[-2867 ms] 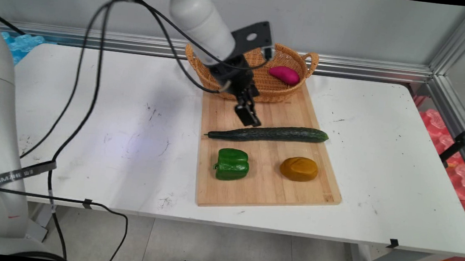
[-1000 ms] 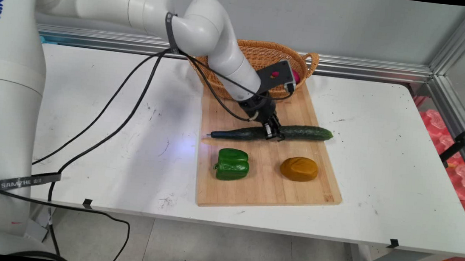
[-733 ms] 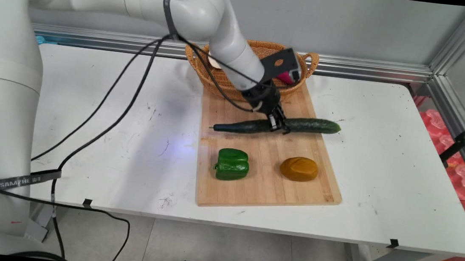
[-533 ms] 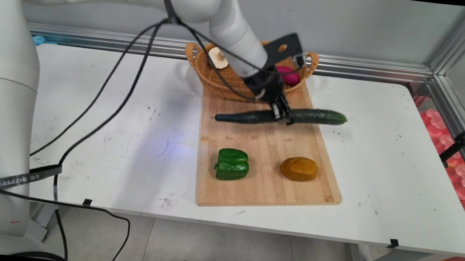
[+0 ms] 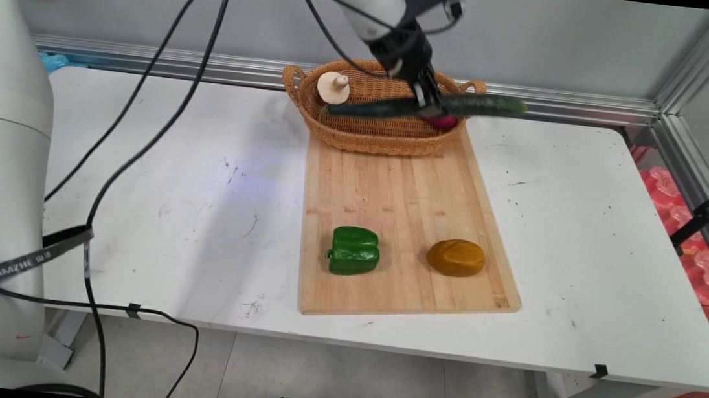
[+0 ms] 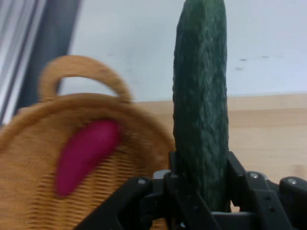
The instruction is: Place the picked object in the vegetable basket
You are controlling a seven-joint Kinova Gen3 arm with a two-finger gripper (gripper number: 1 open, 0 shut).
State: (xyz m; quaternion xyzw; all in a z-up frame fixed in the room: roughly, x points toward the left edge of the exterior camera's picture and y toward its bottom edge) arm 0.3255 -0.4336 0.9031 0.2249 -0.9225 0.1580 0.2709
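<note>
Cucumber now lifted over basket

Woven wicker basket, bumpy matt cucumber, smooth wood board.

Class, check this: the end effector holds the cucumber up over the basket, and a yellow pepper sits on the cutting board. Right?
Not quite. The pepper on the cutting board is green, as the main view shows. The end effector does hold the cucumber over the basket.
</note>
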